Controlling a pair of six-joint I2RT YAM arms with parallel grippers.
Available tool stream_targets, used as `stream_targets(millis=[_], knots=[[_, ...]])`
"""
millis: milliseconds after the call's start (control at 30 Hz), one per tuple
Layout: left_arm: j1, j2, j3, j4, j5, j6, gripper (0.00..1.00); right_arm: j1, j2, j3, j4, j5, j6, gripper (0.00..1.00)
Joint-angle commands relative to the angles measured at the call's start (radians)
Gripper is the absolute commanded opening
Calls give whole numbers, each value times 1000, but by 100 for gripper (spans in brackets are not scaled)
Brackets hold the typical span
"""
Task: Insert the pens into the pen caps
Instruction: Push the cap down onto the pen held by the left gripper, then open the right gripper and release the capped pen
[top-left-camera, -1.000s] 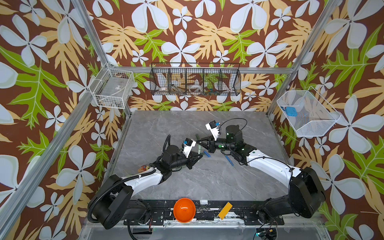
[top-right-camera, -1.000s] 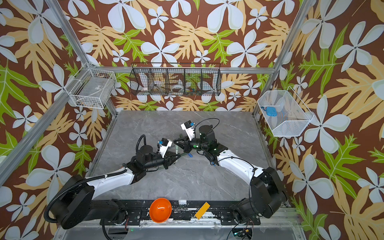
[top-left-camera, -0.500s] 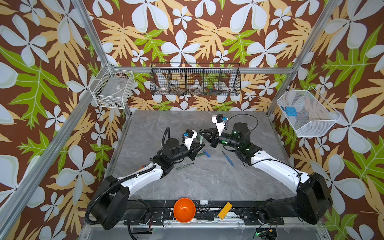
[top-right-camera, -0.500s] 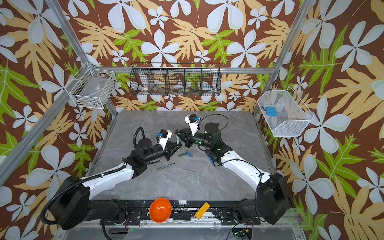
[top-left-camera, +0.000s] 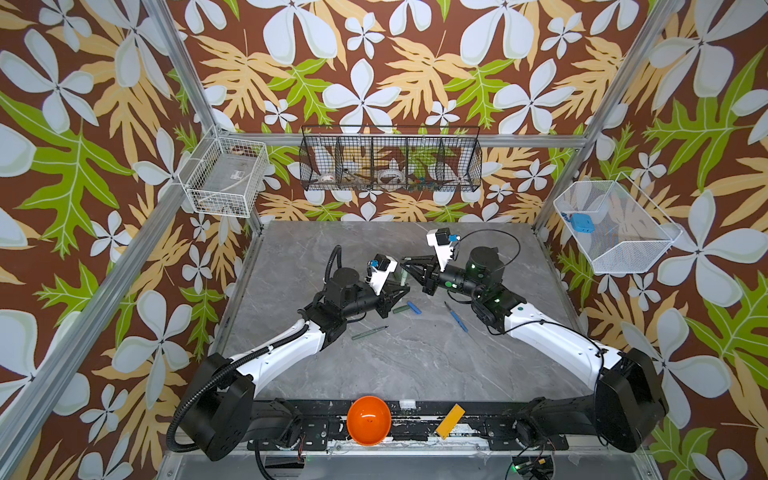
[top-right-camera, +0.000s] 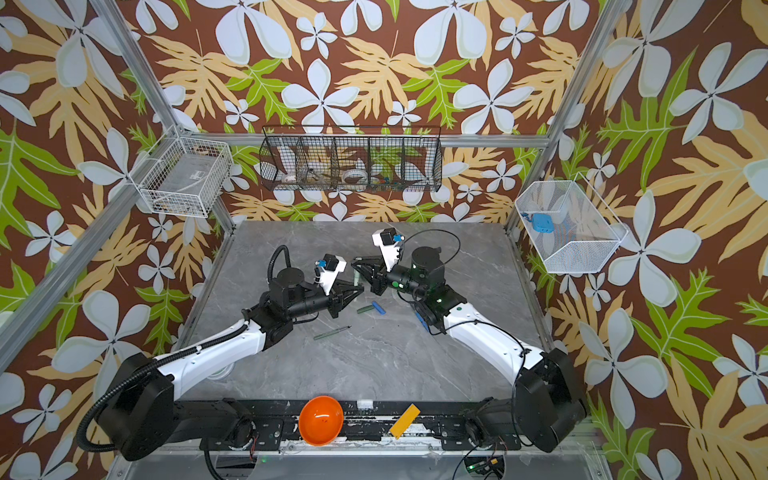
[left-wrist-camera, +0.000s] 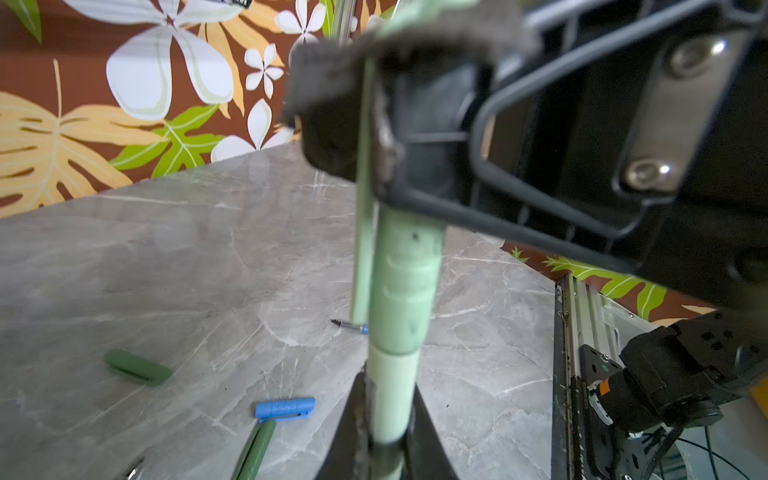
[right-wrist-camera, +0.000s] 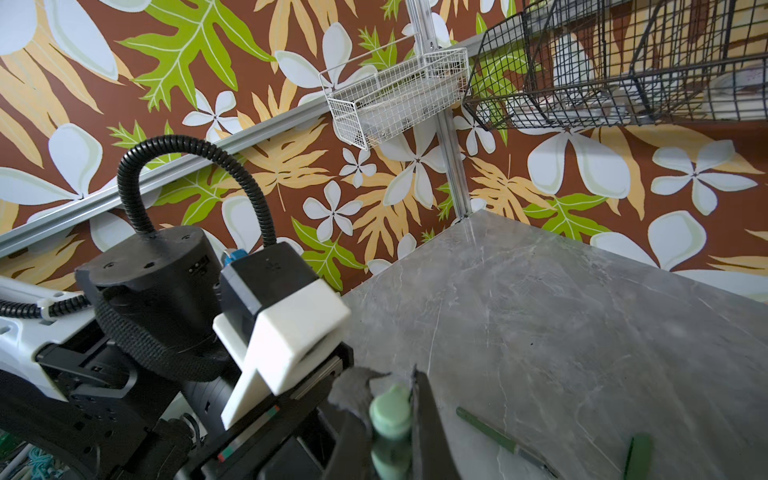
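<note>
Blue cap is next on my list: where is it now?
In both top views the blue cap lies on the table near mid-scene, right beside a dark green cap and left of the blue pen.

Left gripper (top-left-camera: 402, 288) and right gripper (top-left-camera: 409, 266), both clamped, face tip-to-tip.

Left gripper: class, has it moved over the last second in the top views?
Yes. The left gripper has shifted up the view, away from the orange bowl and toward the black basket.

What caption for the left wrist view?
Pale green pen in left gripper meets pale green cap held by right gripper; blue cap lies on table.
</note>
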Motion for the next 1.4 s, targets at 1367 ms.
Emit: stream_targets(millis=[1367], knots=[[-4,27,-77,173,61,-78,0,-22,77,218,-395,-193,-146,23]])
